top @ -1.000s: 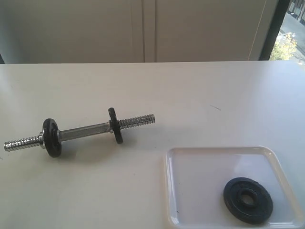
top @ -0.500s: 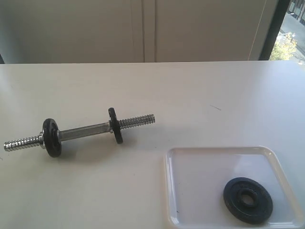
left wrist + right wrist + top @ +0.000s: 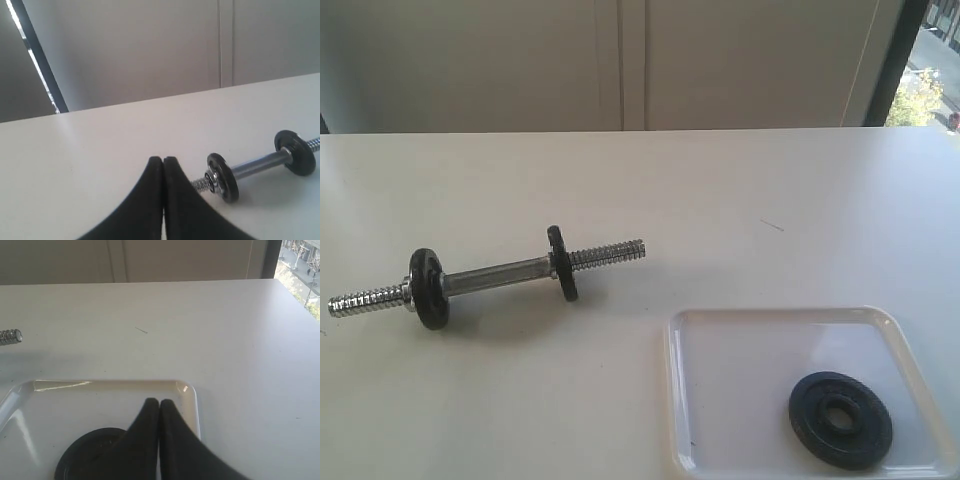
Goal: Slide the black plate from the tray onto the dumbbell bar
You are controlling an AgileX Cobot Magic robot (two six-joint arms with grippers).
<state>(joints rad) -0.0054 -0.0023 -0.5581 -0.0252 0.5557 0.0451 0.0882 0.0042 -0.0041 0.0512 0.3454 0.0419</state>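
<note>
The black plate (image 3: 840, 419) lies flat in the white tray (image 3: 720, 340) at the table's front right. The dumbbell bar (image 3: 500, 275), chrome with two small black discs, rests on the table at the left. Neither gripper shows in the exterior view. In the left wrist view my left gripper (image 3: 163, 160) is shut and empty, its tips high above the table, well away from the dumbbell bar (image 3: 260, 164) and its threaded end. In the right wrist view my right gripper (image 3: 159, 402) is shut and empty above the tray (image 3: 189, 390), with the black plate (image 3: 85, 450) partly hidden behind its fingers.
A pale wall with panel seams runs behind the white table (image 3: 740, 190). A window with a dark frame (image 3: 900, 60) stands at the far right. The bar's threaded tip (image 3: 10, 336) shows beyond the tray in the right wrist view.
</note>
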